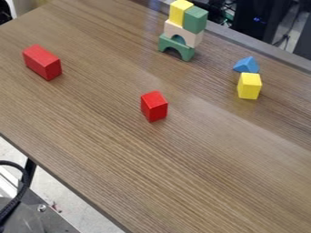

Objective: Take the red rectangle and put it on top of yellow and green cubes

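Toward one end of the table [182, 173], on its bare wood-grain top, we find the long red rectangular block [42, 63] lying on its side, well apart from the other blocks. The end effector is open, but we cannot tell on which side of it any block lies, so we place things by one another.

Well apart from the long block, at the far edge of the table, we see a small tower. Its base is a green arch [187, 53], with a pale wooden arch [192, 39] stacked on that. On top, the yellow cube [177, 15] and the green cube [195, 20] sit side by side, their upper faces bare.

Between the long block and the right-hand pair of pieces, we have a shorter red block [154, 107] standing upright. That pair is a blue triangular prism [246, 65] and, just beside it on the nearer side, an upright yellow block [249, 86]; we cannot tell if they touch. Below the table's near edge we see a black cable [25, 179] curving.
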Robot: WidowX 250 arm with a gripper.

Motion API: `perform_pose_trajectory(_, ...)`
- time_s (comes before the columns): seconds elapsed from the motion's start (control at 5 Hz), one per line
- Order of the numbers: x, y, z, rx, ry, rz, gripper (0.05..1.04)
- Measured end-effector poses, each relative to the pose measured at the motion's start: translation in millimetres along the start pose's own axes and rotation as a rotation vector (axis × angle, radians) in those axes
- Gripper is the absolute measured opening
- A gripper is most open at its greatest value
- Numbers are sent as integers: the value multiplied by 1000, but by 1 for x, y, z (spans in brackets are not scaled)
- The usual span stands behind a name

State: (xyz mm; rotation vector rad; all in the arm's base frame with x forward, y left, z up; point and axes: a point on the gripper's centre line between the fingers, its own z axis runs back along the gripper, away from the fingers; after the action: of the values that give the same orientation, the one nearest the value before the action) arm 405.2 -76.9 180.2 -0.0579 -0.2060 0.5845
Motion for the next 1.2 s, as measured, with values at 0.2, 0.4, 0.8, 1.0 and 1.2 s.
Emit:
perform_pose_trajectory(0.2, -3, 1, -15, 29, 29, -2, 998)
perform_pose_trajectory(0.4, -18, 23, -28, 45, 40, 89, 999)
perform_pose_trajectory(0.8, -21, 78, -16, 44, -71, 315, 998)
perform_pose_trajectory(1.0, -23, 107, -17, 73, -104, 400, 998)
perform_pose_trajectory(1.2, -32, 140, -28, 130, -87, 480, 998)
